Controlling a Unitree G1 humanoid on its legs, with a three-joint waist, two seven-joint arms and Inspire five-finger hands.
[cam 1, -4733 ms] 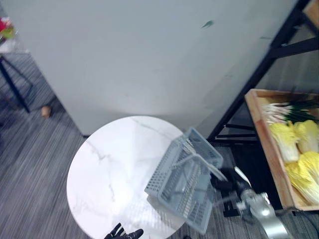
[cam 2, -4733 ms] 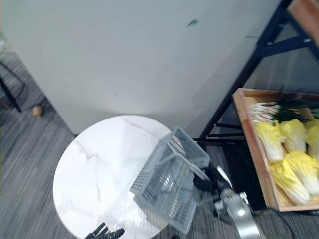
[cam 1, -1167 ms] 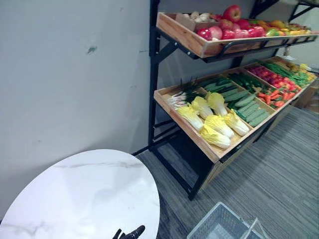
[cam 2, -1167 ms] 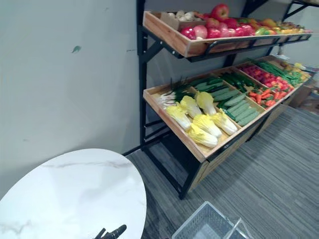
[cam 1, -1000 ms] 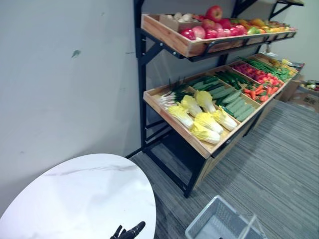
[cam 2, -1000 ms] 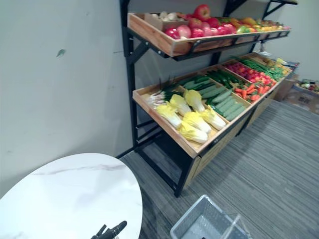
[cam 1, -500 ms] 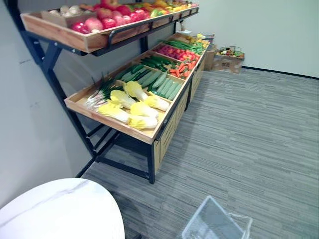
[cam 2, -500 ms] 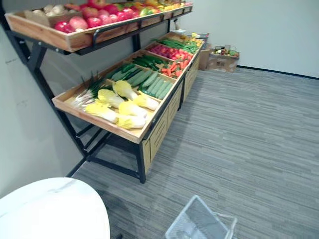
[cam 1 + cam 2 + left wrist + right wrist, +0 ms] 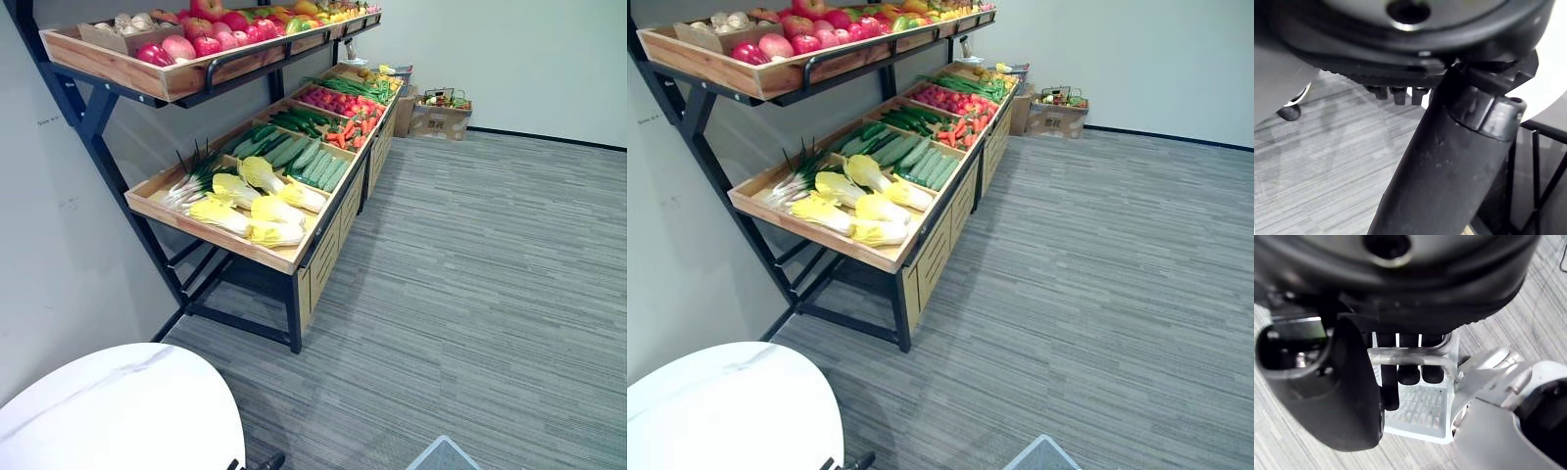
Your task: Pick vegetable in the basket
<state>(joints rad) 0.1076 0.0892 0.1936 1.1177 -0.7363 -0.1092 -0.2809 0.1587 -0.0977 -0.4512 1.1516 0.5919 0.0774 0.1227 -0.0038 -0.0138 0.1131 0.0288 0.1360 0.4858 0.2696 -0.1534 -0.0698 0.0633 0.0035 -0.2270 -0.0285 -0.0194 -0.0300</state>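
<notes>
Under right hand: slotted grey plastic basket, thin handle gripped.

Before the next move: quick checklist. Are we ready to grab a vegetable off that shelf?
1. Right robot hand on basket handle: ok, fingers curled round it.
2. Basket empty: ok, as far as it shows.
3. Left robot hand free: ok, holds nothing.
4. Cabbages within reach: not ok, the shelf looks too far off; walk closer first.
5. Path to the shelf: ok, only carpet between.
</notes>
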